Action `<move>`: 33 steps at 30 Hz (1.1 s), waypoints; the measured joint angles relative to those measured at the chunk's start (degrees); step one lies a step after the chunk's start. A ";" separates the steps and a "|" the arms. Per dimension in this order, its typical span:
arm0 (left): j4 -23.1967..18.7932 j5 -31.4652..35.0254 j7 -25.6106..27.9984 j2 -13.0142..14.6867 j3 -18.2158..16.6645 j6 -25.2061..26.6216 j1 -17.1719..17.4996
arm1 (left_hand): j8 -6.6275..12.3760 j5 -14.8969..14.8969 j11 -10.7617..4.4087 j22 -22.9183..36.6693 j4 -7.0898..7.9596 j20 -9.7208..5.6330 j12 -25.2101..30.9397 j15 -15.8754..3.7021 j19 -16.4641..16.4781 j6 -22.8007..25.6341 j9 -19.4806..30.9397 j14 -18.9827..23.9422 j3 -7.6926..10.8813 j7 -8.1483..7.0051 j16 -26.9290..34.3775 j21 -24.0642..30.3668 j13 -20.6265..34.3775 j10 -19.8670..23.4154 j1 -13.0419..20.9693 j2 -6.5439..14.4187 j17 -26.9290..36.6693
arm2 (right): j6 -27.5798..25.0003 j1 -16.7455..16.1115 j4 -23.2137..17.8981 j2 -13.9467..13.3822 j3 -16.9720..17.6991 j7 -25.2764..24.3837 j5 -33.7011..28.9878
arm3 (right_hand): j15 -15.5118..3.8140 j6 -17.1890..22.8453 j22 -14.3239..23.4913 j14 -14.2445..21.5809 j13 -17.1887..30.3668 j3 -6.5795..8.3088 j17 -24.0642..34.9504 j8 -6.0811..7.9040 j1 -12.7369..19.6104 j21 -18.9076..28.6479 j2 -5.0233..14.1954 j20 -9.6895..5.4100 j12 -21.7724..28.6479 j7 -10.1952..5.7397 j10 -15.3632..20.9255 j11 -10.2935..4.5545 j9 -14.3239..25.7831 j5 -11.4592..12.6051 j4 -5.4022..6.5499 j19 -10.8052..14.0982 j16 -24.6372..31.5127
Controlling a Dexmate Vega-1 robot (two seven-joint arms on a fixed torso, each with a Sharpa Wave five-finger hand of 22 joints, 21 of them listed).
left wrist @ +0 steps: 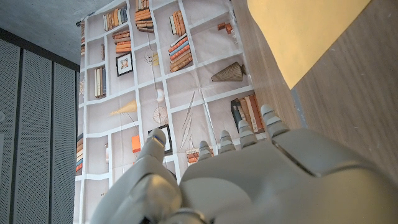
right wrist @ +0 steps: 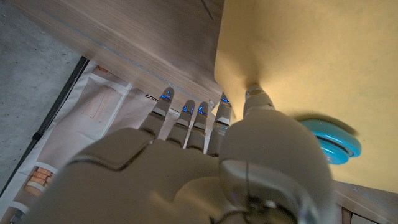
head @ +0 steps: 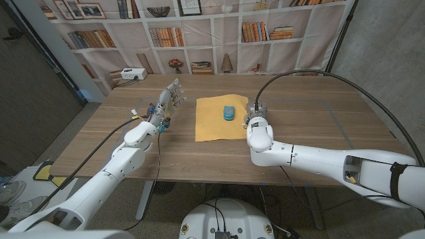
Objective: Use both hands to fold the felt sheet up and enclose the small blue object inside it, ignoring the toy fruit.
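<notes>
Soft, even light is falling from overhead, leaving the table (head: pixel 155 156) evenly lit and casting only faint shadows beneath the arms. The head view is bowing outward toward 3 and 9 o'clock. The right hand (right wrist: pixel 205 168) is blurring close to its wrist lens, as is the left hand (left wrist: pixel 249 180).

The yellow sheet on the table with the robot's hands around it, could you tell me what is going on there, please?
A two-armed robot is set up to fold a yellow felt sheet around a small blue object lying on it. The sheet is still flat on the wooden table. The right hand is at the sheet's right edge, with a fingertip touching the felt in the right wrist view. The left hand is raised to the sheet's left, fingers spread, holding nothing.
</notes>
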 measured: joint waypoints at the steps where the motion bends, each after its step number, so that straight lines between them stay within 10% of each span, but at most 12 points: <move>1: 0.00 0.00 0.00 0.02 -0.01 0.00 0.00 | 0.00 0.00 0.00 0.00 0.00 0.00 0.00 0.00 0.00 0.00 0.00 0.00 0.00 0.00 0.00 0.00 0.00 0.00 0.00 0.00 0.00 | 0.15 -0.50 0.19 0.04 0.15 -0.92 0.00 | -0.07 0.00 0.00 0.99 0.00 0.68 0.00 1.53 0.44 0.00 0.45 -0.33 0.32 0.00 1.50 -0.26 0.00 0.00 -0.17 0.75 0.32; 9: -0.65 0.04 0.17 0.51 -0.15 0.23 0.28 | 0.00 0.00 0.00 0.00 0.00 0.00 0.00 0.00 0.00 0.00 0.00 0.00 0.00 0.00 0.00 0.00 0.00 0.00 0.00 0.00 0.16 | 2.84 -4.33 0.45 0.27 3.54 -9.86 0.36 | -0.20 9.78 0.00 7.43 0.00 4.25 0.17 3.49 3.28 0.98 0.91 -1.48 1.70 2.27 7.44 -0.76 0.60 -0.72 -0.25 4.14 2.16; 15: -2.86 2.12 2.28 2.56 0.19 3.27 0.50 | 2.14 0.00 -2.12 0.00 -0.59 0.12 2.27 0.11 0.56 9.84 0.00 5.27 0.68 3.39 0.74 0.33 0.13 7.73 0.00 0.00 0.16 | 4.72 -7.86 -1.35 0.38 8.47 -15.25 2.13 | -0.42 11.31 0.00 9.03 0.17 5.57 0.17 4.10 3.67 1.19 0.64 -0.74 1.92 2.39 8.90 0.08 0.95 -1.61 -0.20 4.87 2.54; 25: -8.85 6.00 7.49 7.16 0.95 10.86 1.26 | 1.99 0.39 2.68 0.48 -0.52 -0.23 3.89 0.34 1.91 14.25 0.19 10.51 1.22 5.15 1.73 1.18 0.58 15.01 0.00 0.00 0.64 | 6.80 -10.67 -4.38 0.39 13.37 -19.72 3.85 | -0.62 11.31 0.00 13.76 0.62 7.70 0.44 4.20 4.09 1.83 0.52 -0.57 2.66 2.39 10.75 0.28 0.73 -3.40 0.16 7.09 3.62; 33: -17.58 10.65 14.16 12.75 1.64 21.41 2.09 | 5.78 3.29 2.59 2.50 -2.28 -2.65 7.66 -1.92 7.81 35.13 0.56 24.18 5.72 12.56 4.00 5.57 1.20 32.46 2.40 1.56 0.82 | 7.85 -11.01 -6.20 0.14 13.88 -20.88 3.20 | -1.14 11.31 0.28 21.70 1.04 9.28 3.13 4.20 4.09 3.43 0.52 -1.45 3.42 2.39 13.76 0.37 0.35 -5.49 0.36 11.10 8.07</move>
